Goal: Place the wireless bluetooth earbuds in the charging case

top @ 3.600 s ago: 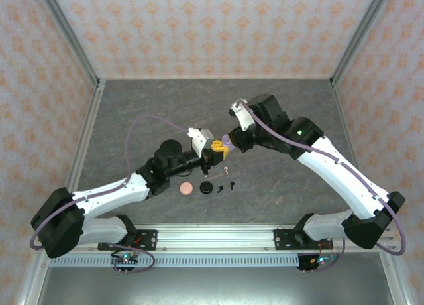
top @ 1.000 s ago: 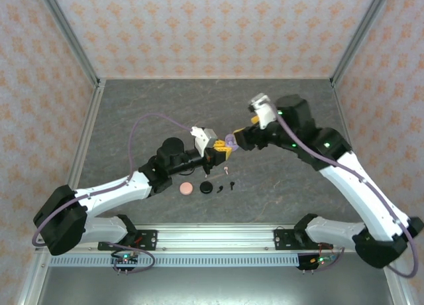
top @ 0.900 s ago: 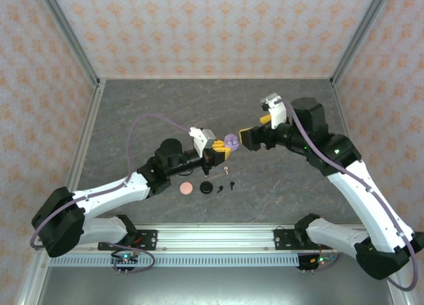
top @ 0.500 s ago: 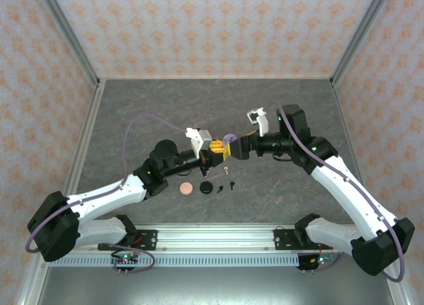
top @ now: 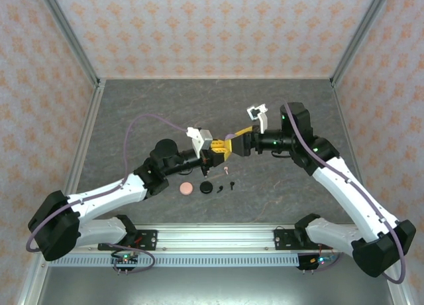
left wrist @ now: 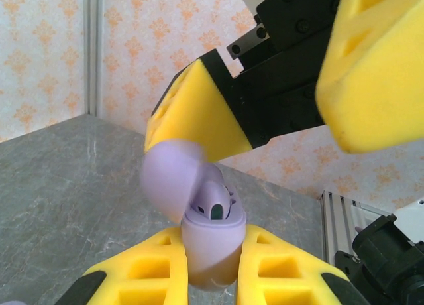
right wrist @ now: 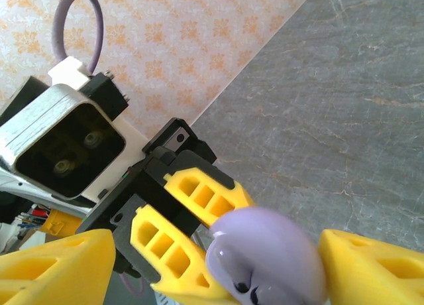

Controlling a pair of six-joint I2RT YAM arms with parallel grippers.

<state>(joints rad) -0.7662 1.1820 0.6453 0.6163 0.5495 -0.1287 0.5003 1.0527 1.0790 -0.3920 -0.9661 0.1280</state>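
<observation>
Loose pieces, nearest you: a flat pink round disc (top: pixel 187 187), a black round case (top: pixel 207 187), a small black stemmed earbud (top: pixel 232 184) and a pale pink stemmed earbud (top: pixel 226 168) lie on the grey stone-patterned surface (top: pixel 146 113), all apart from both arms.

Left gripper (left wrist: pixel 212 278): your left gripper is clamped on the base of the lavender round charging case (left wrist: pixel 212 242) and holds it up off the surface, well above the loose pieces. Its grip has not shifted over the last second.

Task's thing: a lavender earbud (left wrist: pixel 213 202) sits in its well inside the open case, under the raised lid (left wrist: pixel 171 179). You cannot tell whether a second one lies beside it.

Right gripper (right wrist: pixel 212 268): this is what changed. A moment ago it had drawn back, just clear of the case. Now it has returned, with its jaws standing wide on either side of the lid. One yellow finger (left wrist: pixel 199 113) is against the lid and the other is clear of it, so nothing is pinched.

Lid: it looks blurred in the left wrist view, so it is probably moving.

Meaning for you: the lavender earbud looks seated, and the return reads as a move to press the lid shut. Keep the left grip steady so the push does not tip the case.
</observation>
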